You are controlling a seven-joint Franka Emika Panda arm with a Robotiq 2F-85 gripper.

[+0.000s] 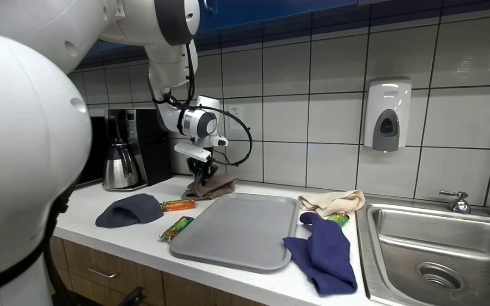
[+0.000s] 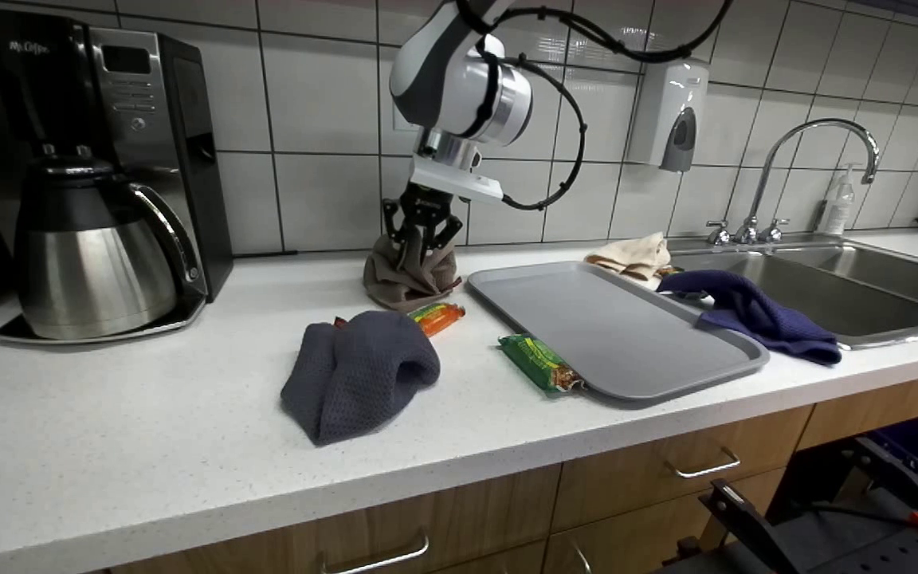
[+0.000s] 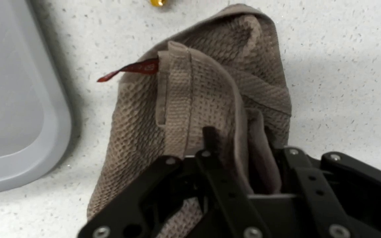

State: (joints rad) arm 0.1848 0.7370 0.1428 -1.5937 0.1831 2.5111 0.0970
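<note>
A brown waffle-weave cloth (image 1: 219, 186) lies bunched on the white counter by the tiled wall. It also shows in an exterior view (image 2: 389, 279) and in the wrist view (image 3: 134, 109), where a red tag sticks out of its side. My gripper (image 1: 204, 175) points down into the cloth; it also shows in an exterior view (image 2: 421, 243) and in the wrist view (image 3: 240, 137). Its black fingers are opening around a raised fold of the cloth. The lower cloth appears to rest on the counter. The fingertips are partly hidden by the cloth.
A grey tray (image 1: 236, 229) lies beside the cloth. Near it are a dark grey cloth (image 2: 359, 375), an orange packet (image 2: 437, 317), a green packet (image 2: 540, 363), a blue cloth (image 1: 326, 255) and a cream cloth (image 1: 332, 202). A coffee maker (image 2: 100, 239) and a sink (image 1: 432, 255) stand at either end.
</note>
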